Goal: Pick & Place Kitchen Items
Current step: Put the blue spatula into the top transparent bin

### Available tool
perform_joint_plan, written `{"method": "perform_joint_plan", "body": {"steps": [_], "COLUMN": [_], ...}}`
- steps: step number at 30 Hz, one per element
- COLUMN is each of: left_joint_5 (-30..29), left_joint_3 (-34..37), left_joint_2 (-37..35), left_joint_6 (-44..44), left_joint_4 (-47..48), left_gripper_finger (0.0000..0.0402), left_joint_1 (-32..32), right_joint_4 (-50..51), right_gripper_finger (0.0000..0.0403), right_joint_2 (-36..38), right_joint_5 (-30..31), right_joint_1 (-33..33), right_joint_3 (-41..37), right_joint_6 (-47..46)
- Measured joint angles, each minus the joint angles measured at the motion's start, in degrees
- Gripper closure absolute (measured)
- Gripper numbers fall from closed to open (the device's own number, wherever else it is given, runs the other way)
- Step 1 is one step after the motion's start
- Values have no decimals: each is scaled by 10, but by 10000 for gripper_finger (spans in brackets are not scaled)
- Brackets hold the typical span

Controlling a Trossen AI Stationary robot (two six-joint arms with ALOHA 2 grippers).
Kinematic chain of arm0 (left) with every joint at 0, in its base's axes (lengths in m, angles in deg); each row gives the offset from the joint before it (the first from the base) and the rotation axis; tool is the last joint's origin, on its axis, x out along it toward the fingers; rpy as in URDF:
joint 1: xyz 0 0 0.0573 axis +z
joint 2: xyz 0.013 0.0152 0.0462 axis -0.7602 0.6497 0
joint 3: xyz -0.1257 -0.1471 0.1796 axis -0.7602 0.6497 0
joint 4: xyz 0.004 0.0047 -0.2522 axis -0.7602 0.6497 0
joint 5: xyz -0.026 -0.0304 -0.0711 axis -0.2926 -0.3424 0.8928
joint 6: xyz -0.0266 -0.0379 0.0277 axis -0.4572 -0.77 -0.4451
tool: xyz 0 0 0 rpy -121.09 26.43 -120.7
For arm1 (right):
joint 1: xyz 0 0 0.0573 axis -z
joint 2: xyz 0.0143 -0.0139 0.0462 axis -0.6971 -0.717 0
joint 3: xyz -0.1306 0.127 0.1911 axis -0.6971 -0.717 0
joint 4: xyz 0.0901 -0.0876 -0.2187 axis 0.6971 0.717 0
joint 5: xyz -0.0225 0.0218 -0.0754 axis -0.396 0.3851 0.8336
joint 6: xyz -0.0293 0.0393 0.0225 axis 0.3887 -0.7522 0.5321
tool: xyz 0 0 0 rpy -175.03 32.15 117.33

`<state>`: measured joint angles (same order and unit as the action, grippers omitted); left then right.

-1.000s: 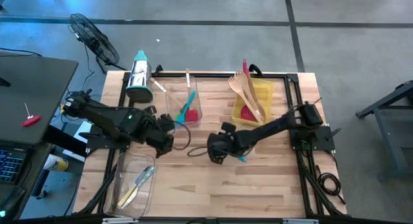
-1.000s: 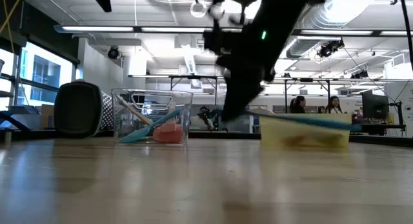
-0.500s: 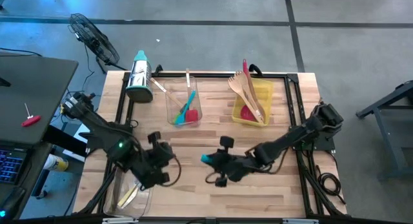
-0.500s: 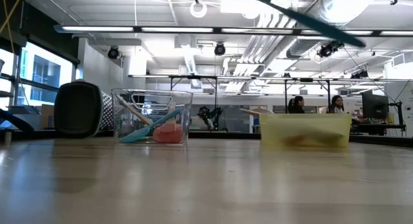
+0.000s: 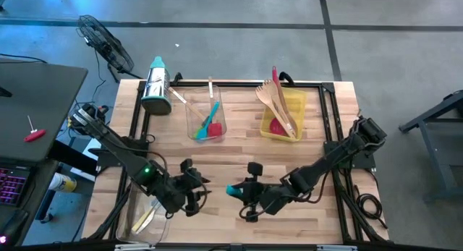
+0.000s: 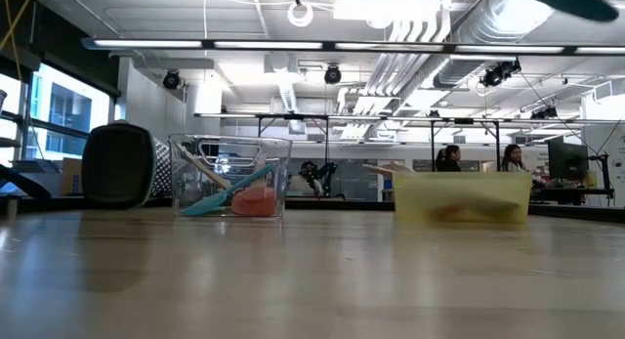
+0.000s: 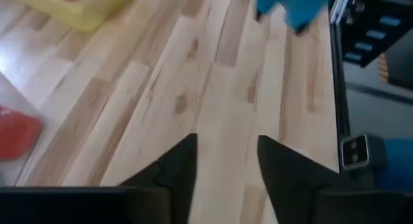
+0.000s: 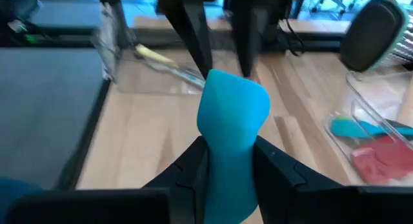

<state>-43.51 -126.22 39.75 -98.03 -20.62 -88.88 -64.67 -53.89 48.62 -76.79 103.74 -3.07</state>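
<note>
Both arms hovering mid-table, facing each other

My right gripper (image 5: 239,193) has a blue spatula (image 8: 231,121) pinched tight; my left gripper (image 5: 199,193) sits empty, fingers (image 7: 177,166) apart.

The dark left arm reaches from the table's left edge toward the front middle; its two-finger left gripper (image 5: 197,193) stands with fingers (image 7: 177,162) parted and nothing between them. The dark right arm stretches low from the right edge toward the front centre, its right gripper (image 5: 242,195) clamped around a flat blue silicone spatula (image 8: 231,130).
</note>
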Motion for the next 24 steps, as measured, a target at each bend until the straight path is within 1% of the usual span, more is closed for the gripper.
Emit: {"method": "perform_joint_plan", "body": {"steps": [3, 7, 13, 18, 21, 24], "left_joint_5": [-18, -22, -16, -8, -26, -27], "left_joint_3": [15, 34, 36, 36, 36, 37], "left_joint_2": [0, 9, 44, 87, 110, 129], "left_joint_6": [39, 111, 203, 274, 332, 390], "left_joint_4": [-72, -203, -311, -397, -446, -503], "left_gripper_finger": [213, 188, 183, 183, 183, 183], "left_joint_1": [0, 0, 0, 0, 0, 0], "right_joint_4": [-41, -119, -190, -229, -238, -236], "right_gripper_finger": [319, 319, 319, 319, 319, 319], "right_joint_2": [0, 0, 0, 0, 0, 0], "right_joint_5": [-2, -15, -17, -16, -16, -17], "right_joint_1": [-7, -17, -29, -32, -32, -29], "right_joint_3": [0, 0, 0, 0, 0, 0], "right_joint_6": [20, 83, 170, 215, 228, 229]}}
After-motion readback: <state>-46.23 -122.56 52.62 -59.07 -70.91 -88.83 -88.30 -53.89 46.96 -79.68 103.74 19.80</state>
